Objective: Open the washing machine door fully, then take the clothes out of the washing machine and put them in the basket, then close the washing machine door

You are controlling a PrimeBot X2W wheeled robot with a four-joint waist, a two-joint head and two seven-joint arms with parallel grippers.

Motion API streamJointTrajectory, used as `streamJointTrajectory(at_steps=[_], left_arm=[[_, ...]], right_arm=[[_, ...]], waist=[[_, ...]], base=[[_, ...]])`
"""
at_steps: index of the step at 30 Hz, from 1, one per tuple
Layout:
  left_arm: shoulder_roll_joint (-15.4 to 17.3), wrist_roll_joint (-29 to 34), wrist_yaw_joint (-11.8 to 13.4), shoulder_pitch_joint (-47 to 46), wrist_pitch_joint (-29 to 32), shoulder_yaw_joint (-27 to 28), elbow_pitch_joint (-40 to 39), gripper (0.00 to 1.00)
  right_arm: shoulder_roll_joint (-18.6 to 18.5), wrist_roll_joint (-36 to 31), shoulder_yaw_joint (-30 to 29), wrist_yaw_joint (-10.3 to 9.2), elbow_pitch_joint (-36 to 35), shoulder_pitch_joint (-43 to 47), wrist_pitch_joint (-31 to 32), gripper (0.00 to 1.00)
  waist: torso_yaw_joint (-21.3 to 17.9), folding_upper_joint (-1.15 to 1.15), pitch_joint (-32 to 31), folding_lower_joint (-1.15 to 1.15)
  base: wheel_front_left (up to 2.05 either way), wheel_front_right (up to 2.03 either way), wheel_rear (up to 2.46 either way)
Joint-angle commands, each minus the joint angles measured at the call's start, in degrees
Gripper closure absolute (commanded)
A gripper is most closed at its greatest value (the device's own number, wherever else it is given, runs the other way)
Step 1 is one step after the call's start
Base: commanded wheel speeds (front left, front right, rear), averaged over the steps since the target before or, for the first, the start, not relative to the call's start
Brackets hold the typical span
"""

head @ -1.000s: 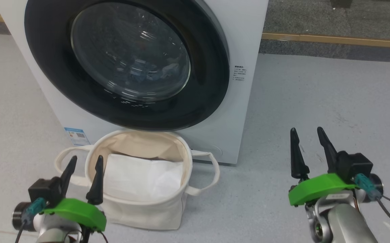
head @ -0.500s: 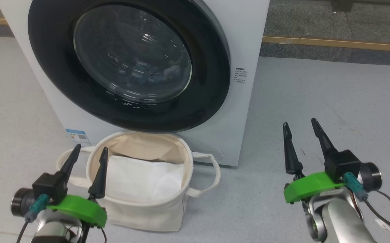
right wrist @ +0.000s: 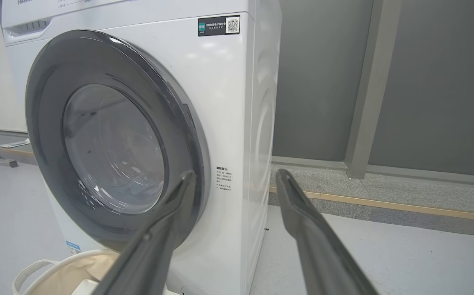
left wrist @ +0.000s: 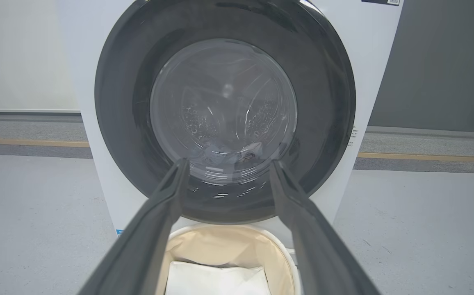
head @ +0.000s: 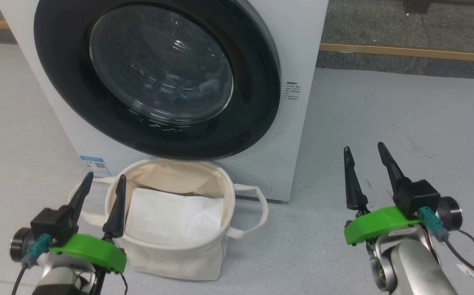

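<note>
The white washing machine [head: 298, 49] stands ahead, its door [head: 253, 94] lying against the front. Through the glass window, blue and pale clothes [head: 179, 92] lie low in the drum, dim behind reflections. The cream basket [head: 171, 254] sits on the floor right under the door, with a plain white sheet [head: 171, 215] inside. My left gripper [head: 105, 176] is open beside the basket's left rim, empty. My right gripper [head: 363, 147] is open over bare floor, right of the machine. The left wrist view faces the door [left wrist: 323, 102] past the left gripper [left wrist: 229, 163]; the right gripper [right wrist: 236, 173] points at the machine's front right corner [right wrist: 229, 102].
Grey floor [head: 405, 114] spreads to the right of the machine. A wooden strip [head: 405, 51] and dark ledge run along the back wall. Grey wall panels [right wrist: 425, 82] rise behind the machine in the right wrist view. The basket's loop handles [head: 257, 209] stick out at both sides.
The head view has shifted slightly. My right gripper has risen a little and edged left toward the machine. The left gripper has risen a little too. Door, clothes and basket are as before.
</note>
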Motion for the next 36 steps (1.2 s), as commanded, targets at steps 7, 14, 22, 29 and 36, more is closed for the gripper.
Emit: streamJointTrajectory(at_steps=[7,14,22,29,36], left_arm=[[1.72,-0.39,0.18,-3.63,-0.66,2.35,-1.72,0.00],[1.76,-0.58,0.35,-3.51,-0.66,2.03,-1.74,0.00],[1.58,-1.13,0.63,-3.56,-0.59,1.90,-1.71,0.00],[1.70,-1.24,0.81,-3.71,-0.45,1.46,-1.91,0.00],[1.32,-1.48,0.64,-3.42,-0.40,0.50,-1.44,0.00]], right_arm=[[-0.29,4.19,1.46,0.00,-1.64,-2.38,-0.71,0.00],[-0.29,4.30,1.44,0.00,-1.44,-2.50,-0.71,0.00],[-0.29,5.65,0.95,0.00,-1.17,-2.29,-0.71,0.00],[-0.29,9.76,-0.80,0.00,-0.77,-2.34,-0.71,1.00],[-0.29,28.24,-2.66,0.00,3.33,-4.50,-0.71,1.00]], waist=[[-0.14,0.00,0.31,0.00],[-0.19,0.00,0.44,0.00],[0.03,0.00,0.72,0.00],[0.05,0.00,1.61,0.00],[-0.06,0.00,3.07,0.00]], base=[[0.00,0.00,0.00],[0.00,0.00,0.00],[0.00,0.00,0.00],[0.00,0.00,0.00],[0.00,0.00,0.00]])
